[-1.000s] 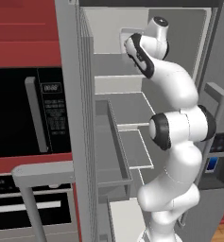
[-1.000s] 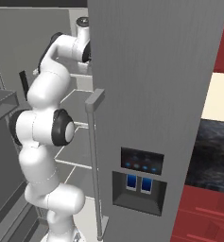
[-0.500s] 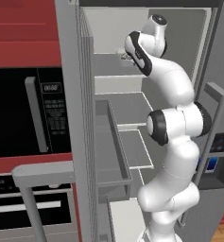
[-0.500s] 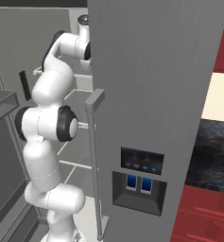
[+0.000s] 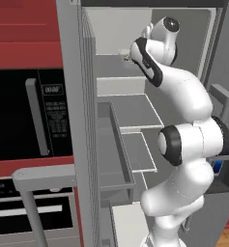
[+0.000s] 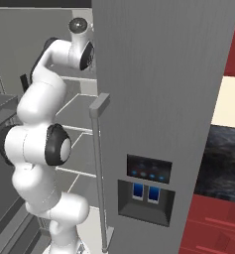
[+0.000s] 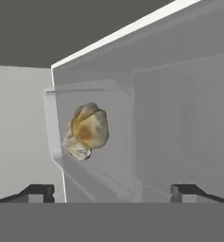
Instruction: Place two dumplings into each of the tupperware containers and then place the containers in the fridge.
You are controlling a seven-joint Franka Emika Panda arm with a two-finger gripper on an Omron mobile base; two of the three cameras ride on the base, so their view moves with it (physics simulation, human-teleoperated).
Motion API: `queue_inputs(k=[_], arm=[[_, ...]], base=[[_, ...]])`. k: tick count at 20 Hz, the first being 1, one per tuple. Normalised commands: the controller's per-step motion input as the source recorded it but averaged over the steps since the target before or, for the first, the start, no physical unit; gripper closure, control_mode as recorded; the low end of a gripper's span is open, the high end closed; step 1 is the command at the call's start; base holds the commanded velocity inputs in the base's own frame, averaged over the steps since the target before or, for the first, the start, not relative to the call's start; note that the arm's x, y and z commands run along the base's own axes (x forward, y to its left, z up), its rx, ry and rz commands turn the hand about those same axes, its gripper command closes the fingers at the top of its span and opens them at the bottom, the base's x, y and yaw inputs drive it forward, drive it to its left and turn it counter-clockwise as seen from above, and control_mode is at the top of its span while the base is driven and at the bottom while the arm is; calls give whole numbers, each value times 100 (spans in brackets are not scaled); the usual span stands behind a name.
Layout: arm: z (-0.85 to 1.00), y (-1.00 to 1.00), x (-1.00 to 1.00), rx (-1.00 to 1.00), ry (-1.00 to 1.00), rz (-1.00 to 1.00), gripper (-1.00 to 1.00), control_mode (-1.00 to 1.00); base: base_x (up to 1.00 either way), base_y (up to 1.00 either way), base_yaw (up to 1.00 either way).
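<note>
The fridge (image 5: 130,108) stands open, and my arm reaches up to its top shelf (image 5: 111,65). In the hand view a white tupperware container (image 7: 113,108) lies just ahead of my gripper (image 7: 112,194). Two mottled beige dumplings (image 7: 88,130) sit together inside it, against one low wall. The gripper is open: its fingertips (image 7: 38,193) stand far apart with nothing between them, short of the container's near rim. In the left base view a small pale edge of the container (image 5: 124,51) shows by the hand on the top shelf.
The fridge's grey door (image 6: 163,74), with its long bar handle (image 6: 100,173) and dispenser panel (image 6: 146,186), stands close on the arm's right. Lower shelves (image 5: 137,149) and door bins (image 5: 113,154) lie below the hand. A black oven (image 5: 29,116) is at the left.
The jaws have gone from nearly shut to wide open, letting go of the container on the top shelf. The arm's upper links have shifted slightly.
</note>
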Motion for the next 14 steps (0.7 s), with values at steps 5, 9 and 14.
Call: queue_inputs(k=[5,9,14], arm=[[16,2,-100,-6,-2,1,-100,-100],[1,2,-100,-20,5,16,-100,-100],[1,1,-100,-26,15,26,-100,-100]], base=[[0,0,0],[0,0,0],[0,0,0]])
